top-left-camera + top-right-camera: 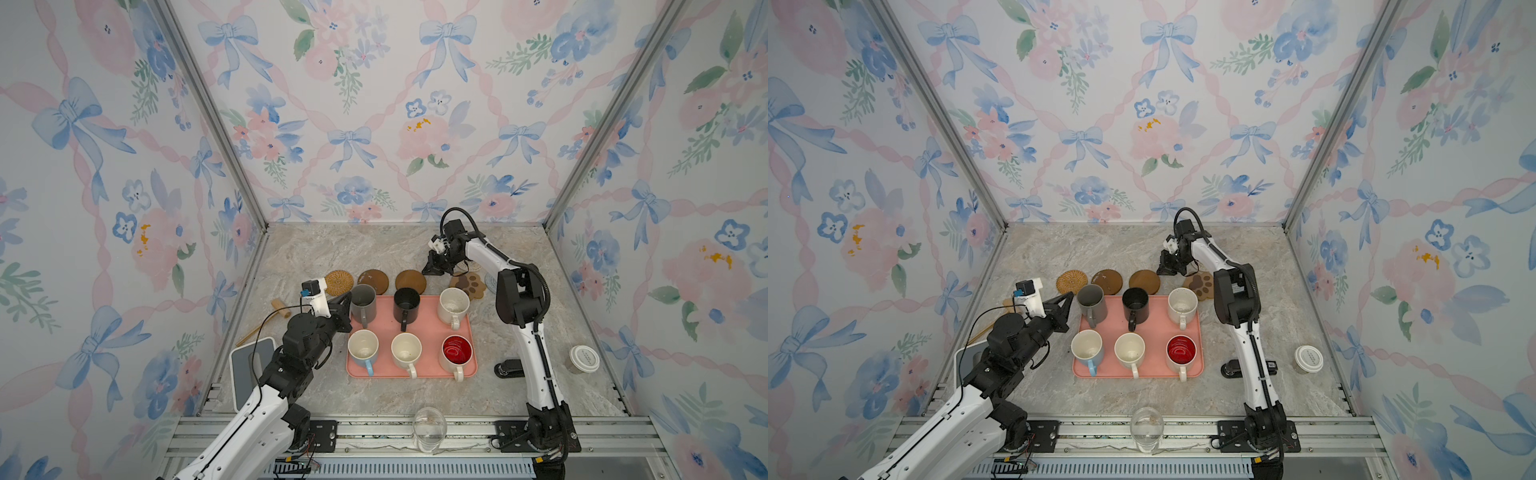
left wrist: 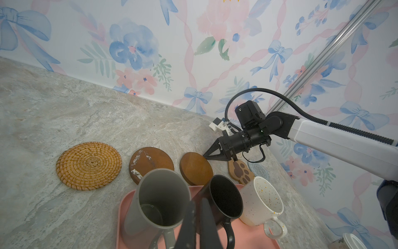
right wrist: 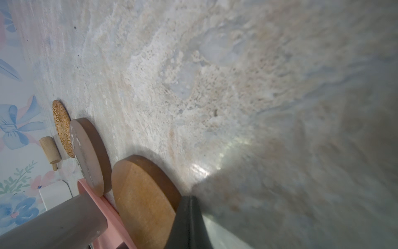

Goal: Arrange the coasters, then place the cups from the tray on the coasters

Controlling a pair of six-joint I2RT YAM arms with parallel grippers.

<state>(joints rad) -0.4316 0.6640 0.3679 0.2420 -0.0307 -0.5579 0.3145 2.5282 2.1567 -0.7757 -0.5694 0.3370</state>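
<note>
The pink tray (image 1: pixel 428 326) holds several cups in two rows: grey (image 1: pixel 363 300), black (image 1: pixel 406 305) and speckled cream (image 1: pixel 454 305) behind, pale blue (image 1: pixel 363 349), cream (image 1: pixel 406 351) and red-inside (image 1: pixel 457 351) in front. Behind the tray lie the coasters: rattan (image 1: pixel 339 282), marked brown (image 1: pixel 373 280), plain brown (image 1: pixel 410 281), paw-print (image 1: pixel 469 284). A grey-blue one (image 2: pixel 258 170) is partly hidden by my right arm. My left gripper (image 1: pixel 348 296) is shut and empty beside the grey cup (image 2: pixel 159 194). My right gripper (image 1: pixel 426 270) is shut, its tip low at the plain brown coaster's (image 3: pixel 142 194) edge.
A wooden mallet (image 1: pixel 281 308) and a white flat device (image 1: pixel 249 370) lie left of the tray. A black stapler (image 1: pixel 509 368) and a lidded paper cup (image 1: pixel 584 359) sit to the right. A clear glass (image 1: pixel 430 428) stands on the front rail. Walls enclose three sides.
</note>
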